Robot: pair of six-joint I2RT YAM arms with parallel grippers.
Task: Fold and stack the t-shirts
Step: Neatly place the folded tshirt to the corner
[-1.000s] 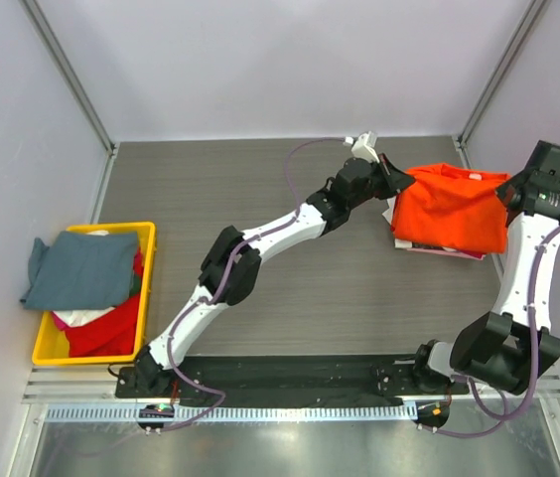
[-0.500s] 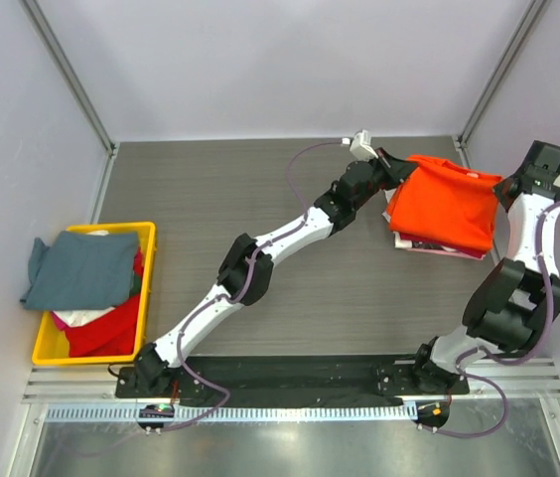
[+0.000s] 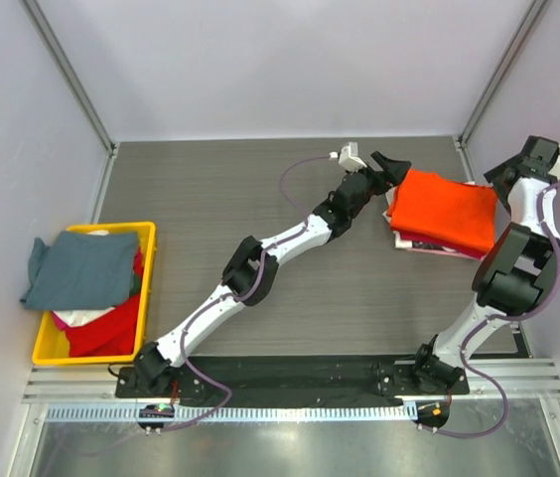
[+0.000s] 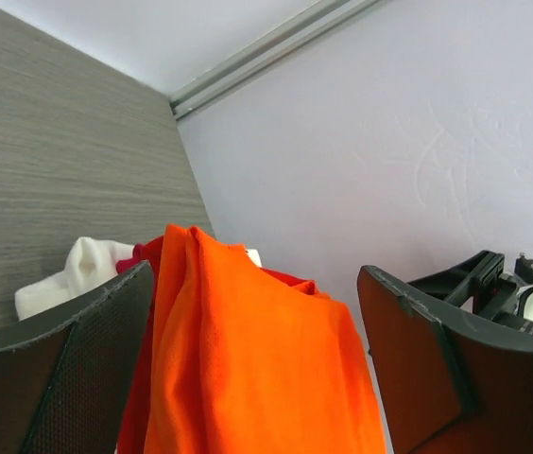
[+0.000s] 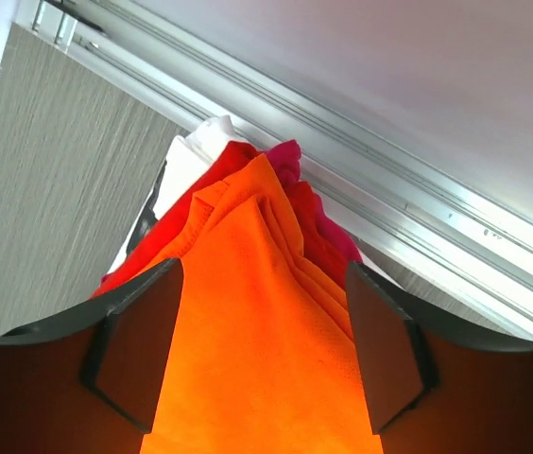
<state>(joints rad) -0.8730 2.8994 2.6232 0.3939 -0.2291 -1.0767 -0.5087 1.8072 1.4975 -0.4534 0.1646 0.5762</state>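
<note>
A folded bright orange t-shirt point(image 3: 444, 209) lies on top of a stack of t-shirts point(image 3: 429, 244) at the back right of the table. My left gripper point(image 3: 391, 167) is open at the shirt's left edge. My right gripper point(image 3: 499, 177) is open at its right edge. In the left wrist view the orange t-shirt point(image 4: 248, 350) lies between the spread fingers point(image 4: 68, 378), above a white one point(image 4: 77, 274). In the right wrist view the orange t-shirt point(image 5: 257, 331) runs between the fingers point(image 5: 380, 340), over a red one point(image 5: 205, 194) and a pink one point(image 5: 290, 156). Neither gripper clamps the cloth.
A yellow bin point(image 3: 143, 298) stands at the left edge of the table. It holds a grey-blue t-shirt point(image 3: 81, 268) draped over its rim and a red one point(image 3: 101, 333). Walls and metal rails close in right behind and beside the stack.
Both grippers have opened and let go of the orange t-shirt, which now lies flatter on the stack. Both arms have stretched further toward the back.
</note>
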